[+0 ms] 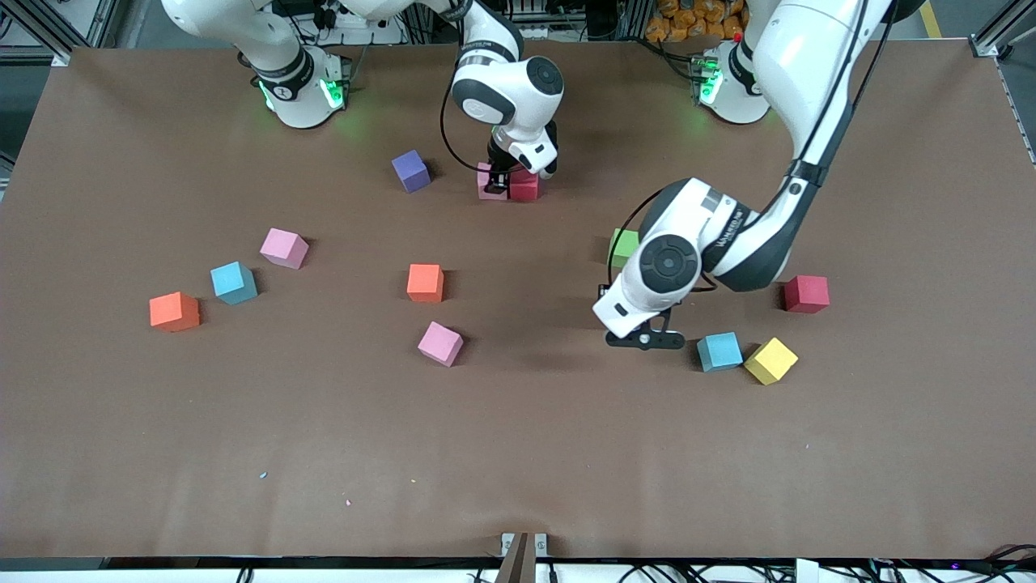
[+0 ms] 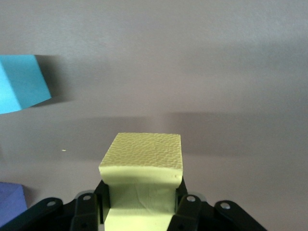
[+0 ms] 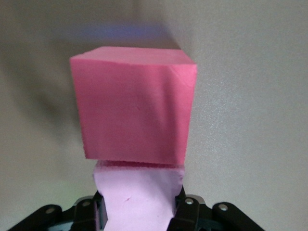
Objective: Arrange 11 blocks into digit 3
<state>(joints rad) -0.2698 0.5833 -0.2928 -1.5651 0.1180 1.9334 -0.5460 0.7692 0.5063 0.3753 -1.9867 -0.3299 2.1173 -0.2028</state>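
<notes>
The right claw (image 1: 503, 183) is closed on a pale pink block (image 3: 137, 192), low at the table (image 1: 518, 453). Directly ahead of its tips stands a red block (image 3: 134, 113), and the two blocks touch face to face. I judge this pair to be the beginning of the digit. The danger is this: if the claw lets go while it presses forward, or rises at an angle, the soft foam may cling to it. Then the pink block could be pulled away from its neighbour, or the red one pushed out of line. A purple block (image 1: 411, 171) lies near this claw, toward the right arm's end, apart from the pair.

The left claw (image 1: 646, 338) grips a yellow block (image 2: 144, 161) and hangs over bare table. Just beside it, toward the left arm's end, lie a blue block (image 1: 719, 351) and a second yellow block (image 1: 770, 360). A green block (image 1: 622, 247) is partly hidden by the left arm (image 1: 728, 235). If this claw carries its block to the pair now, the two claws could collide there.
</notes>
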